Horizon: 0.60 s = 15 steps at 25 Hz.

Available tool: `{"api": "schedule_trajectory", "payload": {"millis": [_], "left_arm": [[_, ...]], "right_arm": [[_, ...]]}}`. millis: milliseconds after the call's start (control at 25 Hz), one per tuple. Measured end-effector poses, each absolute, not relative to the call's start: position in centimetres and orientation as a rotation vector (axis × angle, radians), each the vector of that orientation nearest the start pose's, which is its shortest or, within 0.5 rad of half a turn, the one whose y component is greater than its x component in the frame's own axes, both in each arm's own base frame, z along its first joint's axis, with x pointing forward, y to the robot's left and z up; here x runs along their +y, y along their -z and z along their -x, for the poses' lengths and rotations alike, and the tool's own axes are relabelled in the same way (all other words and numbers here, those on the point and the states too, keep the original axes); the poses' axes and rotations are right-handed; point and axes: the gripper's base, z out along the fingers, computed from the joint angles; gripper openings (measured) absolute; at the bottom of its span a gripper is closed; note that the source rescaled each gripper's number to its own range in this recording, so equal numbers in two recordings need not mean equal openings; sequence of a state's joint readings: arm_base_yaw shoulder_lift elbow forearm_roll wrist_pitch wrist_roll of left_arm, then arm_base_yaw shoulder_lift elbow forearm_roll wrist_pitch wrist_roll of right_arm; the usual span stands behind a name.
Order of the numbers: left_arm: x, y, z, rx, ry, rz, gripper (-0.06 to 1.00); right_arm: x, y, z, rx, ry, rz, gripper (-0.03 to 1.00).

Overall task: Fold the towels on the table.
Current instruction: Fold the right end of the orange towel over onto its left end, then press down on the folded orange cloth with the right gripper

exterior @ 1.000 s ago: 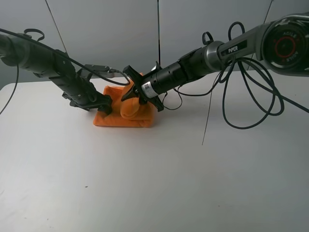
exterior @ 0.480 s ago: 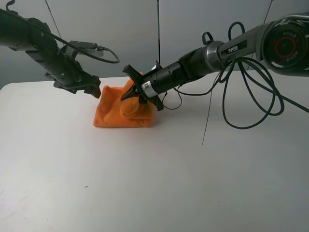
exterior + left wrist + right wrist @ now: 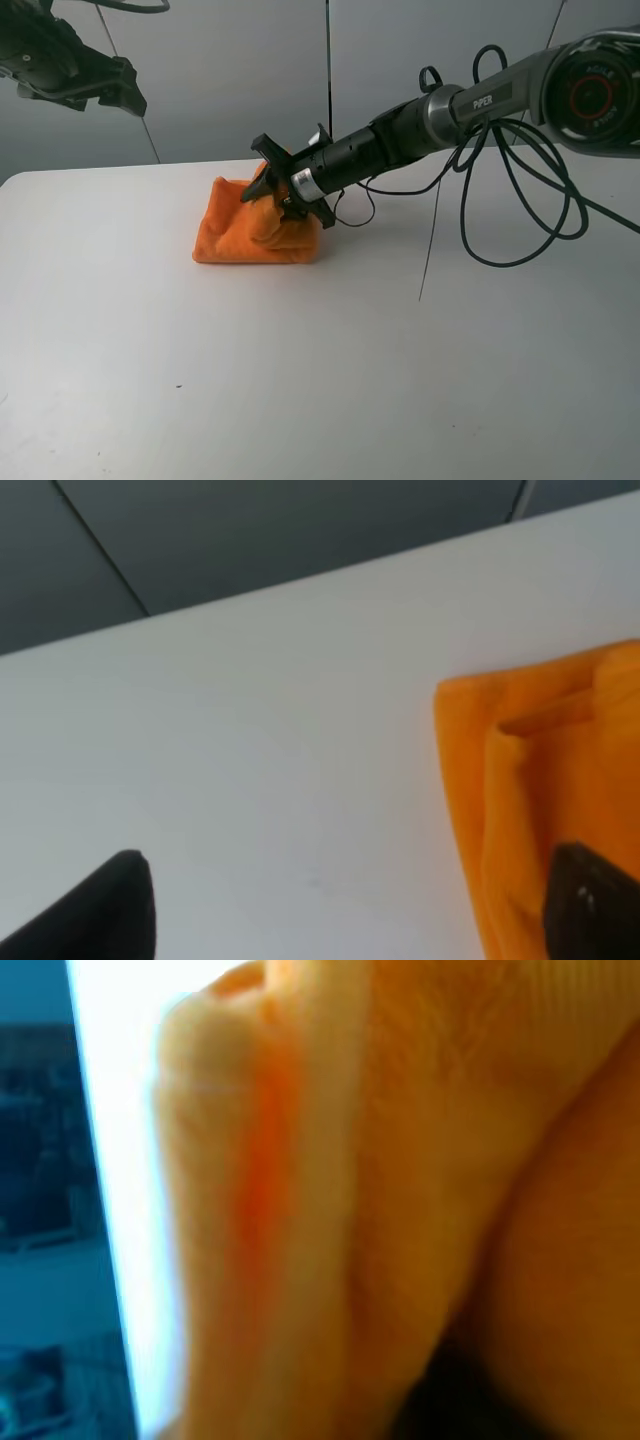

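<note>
On the far half of the table [image 3: 320,380], a little left of the middle, I see the orange towel [image 3: 240,238] lying as a folded, bunched bundle. Its right part is raised into a soft hump, and the left part is flatter with a straight near edge. My right gripper [image 3: 272,192] is at that hump, coming from the right side at a low angle, and its black fingers are touching the cloth on the top. From the high camera I cannot tell if the jaws hold a fold or are already apart. The right wrist camera gives me only blurred orange terry [image 3: 400,1160] very close, with a bright strip of table beside it, so it does not help.

My left gripper [image 3: 120,88] is high up near the far left corner, well apart from the towel, and its jaws stand wide with nothing between them. The left wrist camera shows one dark fingertip [image 3: 95,910] over bare table and the other over the towel's edge.

Black cables [image 3: 520,190] hang from the right arm above the table.
</note>
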<state>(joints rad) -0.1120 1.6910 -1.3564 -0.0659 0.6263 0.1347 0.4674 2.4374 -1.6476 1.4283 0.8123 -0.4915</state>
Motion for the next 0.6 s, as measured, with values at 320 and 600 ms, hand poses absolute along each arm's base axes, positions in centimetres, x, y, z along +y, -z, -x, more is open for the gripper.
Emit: {"api": "schedule_trajectory", "payload": {"millis": [320, 600], "left_arm": [[-4.6, -32.7, -37.0, 2.415, 0.076, -0.228, 0.99], [-4.6, -34.1, -36.8, 2.428, 0.083, -0.221, 0.99]], "right_arm": [[29.8, -11.9, -39.7, 2.616, -1.577, 0.048, 1.0], [32.4, -13.5, -38.4, 2.609, -1.664, 0.126, 1.0]]}}
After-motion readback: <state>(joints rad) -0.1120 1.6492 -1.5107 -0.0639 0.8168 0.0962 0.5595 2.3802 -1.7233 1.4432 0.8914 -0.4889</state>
